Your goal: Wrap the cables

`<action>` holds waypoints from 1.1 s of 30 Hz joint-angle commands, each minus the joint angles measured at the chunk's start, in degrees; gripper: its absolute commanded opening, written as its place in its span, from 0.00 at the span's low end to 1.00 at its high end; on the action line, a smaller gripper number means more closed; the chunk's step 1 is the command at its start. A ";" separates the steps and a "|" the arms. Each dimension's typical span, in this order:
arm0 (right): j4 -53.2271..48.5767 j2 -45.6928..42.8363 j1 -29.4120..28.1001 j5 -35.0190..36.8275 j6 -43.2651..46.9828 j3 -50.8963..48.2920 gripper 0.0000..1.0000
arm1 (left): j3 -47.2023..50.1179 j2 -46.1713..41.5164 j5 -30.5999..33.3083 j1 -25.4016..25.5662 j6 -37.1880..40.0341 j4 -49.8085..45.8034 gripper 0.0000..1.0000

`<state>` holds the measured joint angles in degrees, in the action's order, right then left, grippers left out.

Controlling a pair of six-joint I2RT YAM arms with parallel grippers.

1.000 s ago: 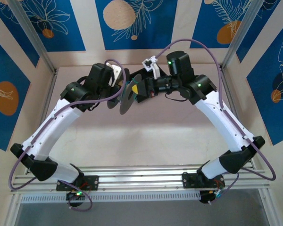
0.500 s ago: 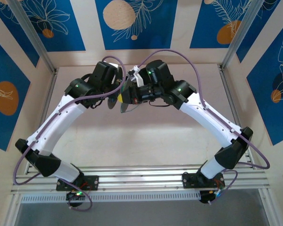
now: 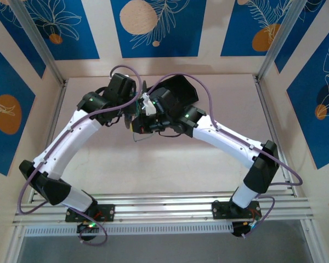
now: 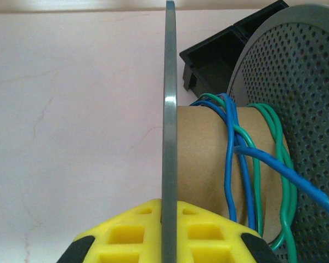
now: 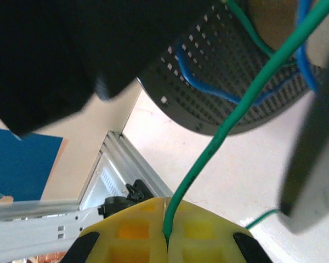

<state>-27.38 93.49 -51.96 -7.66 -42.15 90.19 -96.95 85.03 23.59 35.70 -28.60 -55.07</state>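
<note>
A grey spool with perforated flanges and a brown cardboard core (image 4: 203, 164) is held off the table. My left gripper (image 4: 169, 211) is shut on the thin edge of one grey flange (image 4: 169, 109). Blue cable (image 4: 229, 159) and green cable (image 4: 257, 164) wind round the core. My right gripper (image 5: 166, 233) is shut on a green cable (image 5: 219, 137) that runs taut up to the spool's perforated flange (image 5: 225, 82). In the top view both grippers meet at the spool (image 3: 138, 118) above the table's middle back.
A black box (image 4: 219, 55) lies on the pink table (image 4: 71, 109) behind the spool. An aluminium rail (image 5: 126, 164) runs along the table's edge. Purple arm cables (image 3: 208, 98) loop above the arms. Slack green cable (image 5: 263, 218) hangs in a loop below the right gripper.
The right arm has swung left, down and toward the front on the near side of the spool, carrying the green cable round it. The left arm shifted slightly back and left with the spool.
</note>
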 commanded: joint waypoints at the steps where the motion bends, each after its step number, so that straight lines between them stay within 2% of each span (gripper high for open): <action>1: 0.44 -0.73 -2.70 0.79 -2.28 -2.67 0.00 | 0.44 -3.68 1.17 -0.20 -7.21 14.40 0.00; 6: 5.89 -4.22 -3.44 9.49 -3.94 -11.78 0.00 | 3.12 -6.58 -1.36 -1.46 -10.80 17.36 0.00; 12: 7.45 -5.31 -4.02 16.81 -2.21 -18.33 0.00 | 6.25 -8.82 -10.35 -5.85 -16.51 20.71 0.00; 18: 11.11 -6.23 -2.84 17.57 -4.04 -24.16 0.00 | 8.31 -10.25 -13.72 -7.76 -18.61 22.38 0.00; 30: 10.37 -2.86 -1.92 20.92 1.36 -23.96 0.00 | 10.12 -12.79 -23.26 -12.62 -21.67 25.09 0.00; 33: 10.64 -2.76 -1.85 19.85 1.03 -23.95 0.00 | 9.61 -12.71 -24.33 -12.85 -21.34 24.96 0.00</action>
<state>-5.65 88.09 -53.78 12.80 -42.92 68.62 -84.23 76.66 2.70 24.47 -47.07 -43.72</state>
